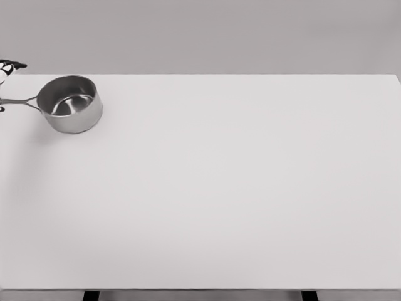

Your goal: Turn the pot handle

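At the table's (pixel 238 188) far-left corner, a hand (pixel 6 70) meets the pot's (pixel 70 103) handle (pixel 19 101).

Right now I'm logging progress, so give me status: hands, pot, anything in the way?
A hand barely visible at far left edge by the handle; fingers unclear. Pot upright, far left on the table, handle pointing left. No obstruction seen.

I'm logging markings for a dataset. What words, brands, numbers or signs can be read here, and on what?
None: no text shows on the steel saucepan, its handle, the white table, or the hand at the left edge.
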{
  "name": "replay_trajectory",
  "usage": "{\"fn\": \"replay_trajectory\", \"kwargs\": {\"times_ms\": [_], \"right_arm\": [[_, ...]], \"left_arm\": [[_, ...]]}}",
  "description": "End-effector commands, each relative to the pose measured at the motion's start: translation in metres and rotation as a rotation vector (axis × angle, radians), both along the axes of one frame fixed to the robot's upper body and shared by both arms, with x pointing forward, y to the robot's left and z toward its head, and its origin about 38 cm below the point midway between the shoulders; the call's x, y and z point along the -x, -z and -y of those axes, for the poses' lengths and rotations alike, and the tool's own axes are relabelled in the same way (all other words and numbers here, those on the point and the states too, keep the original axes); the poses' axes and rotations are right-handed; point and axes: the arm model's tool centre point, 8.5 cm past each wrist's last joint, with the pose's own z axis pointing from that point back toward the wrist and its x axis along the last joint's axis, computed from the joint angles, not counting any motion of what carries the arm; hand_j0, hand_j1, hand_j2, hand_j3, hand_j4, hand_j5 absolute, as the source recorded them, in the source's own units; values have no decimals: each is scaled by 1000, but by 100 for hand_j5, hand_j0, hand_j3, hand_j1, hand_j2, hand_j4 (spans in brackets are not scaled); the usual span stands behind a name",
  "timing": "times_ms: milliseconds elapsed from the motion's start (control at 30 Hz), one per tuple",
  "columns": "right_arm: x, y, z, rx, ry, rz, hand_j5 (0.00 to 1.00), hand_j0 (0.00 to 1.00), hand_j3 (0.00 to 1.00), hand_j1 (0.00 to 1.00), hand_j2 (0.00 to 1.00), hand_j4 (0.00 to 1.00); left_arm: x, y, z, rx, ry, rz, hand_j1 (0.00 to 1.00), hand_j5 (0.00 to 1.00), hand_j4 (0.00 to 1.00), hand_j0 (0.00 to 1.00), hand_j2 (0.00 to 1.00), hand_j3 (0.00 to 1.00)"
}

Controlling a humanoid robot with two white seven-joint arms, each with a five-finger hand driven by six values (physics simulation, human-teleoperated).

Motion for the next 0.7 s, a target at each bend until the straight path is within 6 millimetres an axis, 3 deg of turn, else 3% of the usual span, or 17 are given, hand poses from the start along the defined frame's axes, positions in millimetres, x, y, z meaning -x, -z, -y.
{"fn": "replay_trajectory", "kwargs": {"times_ms": [0, 200, 300, 667], "right_arm": [[0, 0, 0, 0, 1, 1, 100, 100, 100, 100, 100, 100], [0, 0, 0, 0, 1, 1, 100, 100, 100, 100, 100, 100], [0, 0, 0, 0, 1, 1, 100, 100, 100, 100, 100, 100], [0, 0, 0, 0, 1, 1, 100, 100, 100, 100, 100, 100]], "left_arm": [[1, 6, -1, 6, -9, -12, 100, 100, 100, 100, 100, 100], [-4, -2, 0, -22, -3, -7, 100, 100, 100, 100, 100, 100], [-9, 4, 14, -10, 19, -10, 100, 100, 100, 100, 100, 100], [-2, 8, -7, -16, -40, -42, 100, 100, 100, 100, 100, 100]]}}
